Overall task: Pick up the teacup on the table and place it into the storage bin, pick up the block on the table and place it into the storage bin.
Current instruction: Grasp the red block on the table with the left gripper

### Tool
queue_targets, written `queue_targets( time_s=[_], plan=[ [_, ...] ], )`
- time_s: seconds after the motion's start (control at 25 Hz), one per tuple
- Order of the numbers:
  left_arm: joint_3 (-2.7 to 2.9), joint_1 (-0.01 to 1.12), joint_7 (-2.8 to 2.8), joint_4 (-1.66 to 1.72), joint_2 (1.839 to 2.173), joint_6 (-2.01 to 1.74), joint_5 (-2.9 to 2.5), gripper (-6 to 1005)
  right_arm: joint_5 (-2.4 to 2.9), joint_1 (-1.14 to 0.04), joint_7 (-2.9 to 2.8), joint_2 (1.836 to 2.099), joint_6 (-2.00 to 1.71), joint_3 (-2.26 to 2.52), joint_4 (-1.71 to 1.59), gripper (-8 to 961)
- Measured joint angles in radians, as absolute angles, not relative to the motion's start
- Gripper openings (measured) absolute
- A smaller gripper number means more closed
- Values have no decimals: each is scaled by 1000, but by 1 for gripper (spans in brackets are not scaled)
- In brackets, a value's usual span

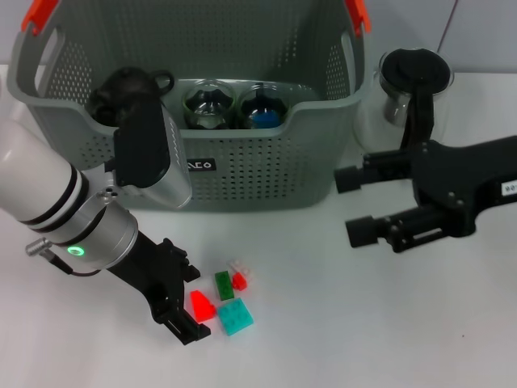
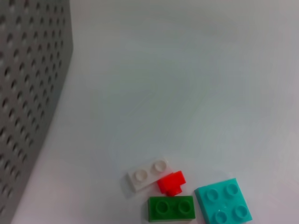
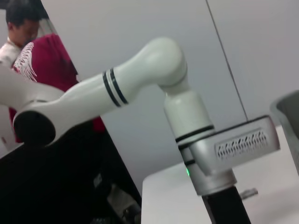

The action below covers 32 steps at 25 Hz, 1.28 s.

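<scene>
Several small blocks lie on the white table (image 1: pixel 363 323) in front of the grey storage bin (image 1: pixel 266 170): a red wedge block (image 1: pixel 202 306), a green one (image 1: pixel 224 284), a teal one (image 1: pixel 235 316), and a white plate with a small red piece (image 1: pixel 239 275). My left gripper (image 1: pixel 190 301) is open, low over the table, its fingers on either side of the red wedge. The left wrist view shows the white (image 2: pixel 148 173), small red (image 2: pixel 171 182), green (image 2: pixel 171 208) and teal (image 2: pixel 223 204) blocks. Two glass teacups (image 1: pixel 208 105) (image 1: pixel 262 107) sit inside the bin. My right gripper (image 1: pixel 355 206) hangs open and empty at the right.
A clear glass pitcher with a black lid (image 1: pixel 408 81) stands right of the bin, behind my right arm. A dark object (image 1: pixel 109 97) lies in the bin's left part. The bin's wall (image 2: pixel 28 93) is close beside the blocks. The right wrist view shows my left arm (image 3: pixel 140 79).
</scene>
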State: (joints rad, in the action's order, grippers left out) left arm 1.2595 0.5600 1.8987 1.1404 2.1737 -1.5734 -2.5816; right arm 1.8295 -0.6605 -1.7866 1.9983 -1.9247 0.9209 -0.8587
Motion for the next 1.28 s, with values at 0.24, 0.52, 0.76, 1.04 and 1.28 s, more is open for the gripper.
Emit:
queue_targets(
  time_s=[0.24, 0.52, 0.76, 1.04, 1.28],
  plan=[
    [1262, 560, 1907, 1134, 2175, -1562, -2572, 950, 1842, -644, -1778, 1994, -1932, 919, -858, 880],
    [1301, 564, 1917, 1128, 2175, -1559, -2572, 951, 1842, -644, -1778, 1994, -1922, 918, -845, 880],
    [1312, 566, 1920, 1132, 2175, -1549, -2578, 917, 1842, -644, -1777, 1996, -1922, 904, -844, 881],
    [1314, 571, 1923, 1134, 2175, -1533, -2590, 691, 1841, -644, -1772, 1998, -1921, 903, -844, 881],
    [1331, 574, 1927, 1143, 2175, -1522, -2600, 699, 1838, -644, -1770, 1995, -1920, 901, -844, 881]
  ],
)
